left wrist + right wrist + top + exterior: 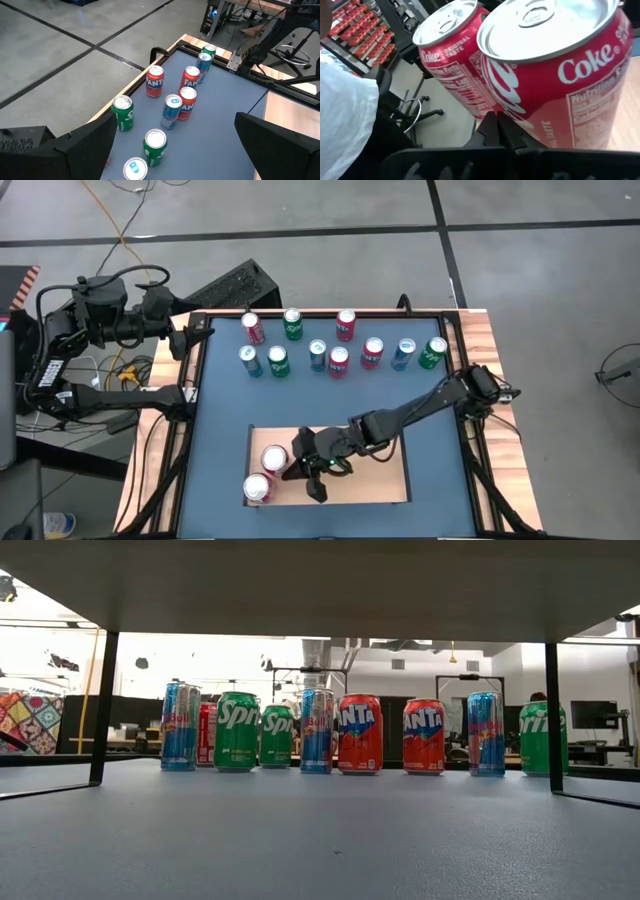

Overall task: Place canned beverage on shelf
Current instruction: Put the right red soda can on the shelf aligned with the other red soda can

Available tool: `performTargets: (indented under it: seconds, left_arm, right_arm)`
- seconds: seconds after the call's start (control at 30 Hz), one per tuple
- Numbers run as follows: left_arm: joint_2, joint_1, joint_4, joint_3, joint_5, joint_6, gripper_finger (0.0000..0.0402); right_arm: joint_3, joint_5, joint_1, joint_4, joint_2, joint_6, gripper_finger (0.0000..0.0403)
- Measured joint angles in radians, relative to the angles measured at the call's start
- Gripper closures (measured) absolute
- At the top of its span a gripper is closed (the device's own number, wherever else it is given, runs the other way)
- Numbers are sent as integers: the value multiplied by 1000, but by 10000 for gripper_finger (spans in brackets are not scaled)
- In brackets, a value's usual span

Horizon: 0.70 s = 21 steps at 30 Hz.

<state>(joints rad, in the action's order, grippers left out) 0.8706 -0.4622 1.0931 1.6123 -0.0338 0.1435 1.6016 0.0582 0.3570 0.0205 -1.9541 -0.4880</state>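
The pale tan shelf board (370,475) lies at the near middle of the blue table. Two red Coke cans stand upright on its left end, one nearer the board's middle (274,458) and one at its near left corner (258,488). Both fill the right wrist view, the near one (560,75) and the other (450,55). My right gripper (300,468) is just right of the cans. Its fingers (495,131) look shut together, pointing at the near can's lower wall. My left gripper (197,338) waits open and empty at the table's far left corner. My right gripper's shut fingertips (493,122) lie level at the foot of the near Coke can (530,120), coming from the table's right side. I cannot tell whether they touch it. The can stands upright on the board.
Several Sprite, Fanta and blue cans stand in two rows at the table's far side (339,361), also in the low view (360,733) and the left wrist view (172,111). The striped wooden frame (495,430) with black rails borders the table. The board's right half is bare.
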Motion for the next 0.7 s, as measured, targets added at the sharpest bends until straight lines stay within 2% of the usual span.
performTargets:
  seconds: [0.4,0.57,0.7]
  left_arm:
    - [0,0,0,0,0,0,10]
    - [0,0,0,0,0,0,10]
    - [0,0,0,0,0,0,10]
  right_arm:
    - [0,16,-19,3,0,14,403]
    - [1,15,-6,63,45,1,403]
    - [4,-64,5,165,76,-1,403]
